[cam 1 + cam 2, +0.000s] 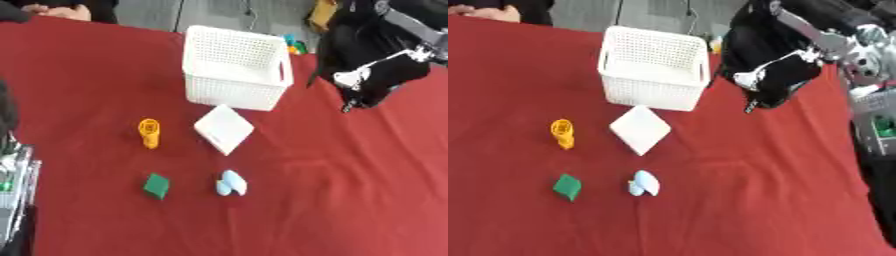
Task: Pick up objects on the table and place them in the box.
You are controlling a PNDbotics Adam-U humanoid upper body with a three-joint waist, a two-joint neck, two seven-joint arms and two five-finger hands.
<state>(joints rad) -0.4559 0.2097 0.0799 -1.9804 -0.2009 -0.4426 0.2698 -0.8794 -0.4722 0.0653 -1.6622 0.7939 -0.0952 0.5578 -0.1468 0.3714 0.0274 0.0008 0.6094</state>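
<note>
Basket waiting, four items still out on the red cloth

Right hand [776,80] hangs above the counter just right of the white basket [234,67], dark and blurred; cannot tell whether its fingers are apart or together, and nothing shows in it. Left hand not seen; only a grey metal edge of the rig at the lower left.

Items lie in front of the basket: white flat square piece [224,128] closest, almost at its front wall; orange piece [149,132] to its left; green block [157,185] and pale blue-and-white piece [231,183] nearer the robot, apart from each other.

Risks, as I judge them: the white square lies flat and thin, so fingers may slide over it or push it against the basket and shift the basket. Coming down so near the basket's right handle, the hand could clip the rim. The small pieces could skate on the cloth, or the cloth bunch under the fingertips.

Surface: counter [350,200] under red cloth, smooth. Room: grey floor beyond the far edge, a person's hand [66,11] resting at the far left corner, bits of colour behind the basket
</note>
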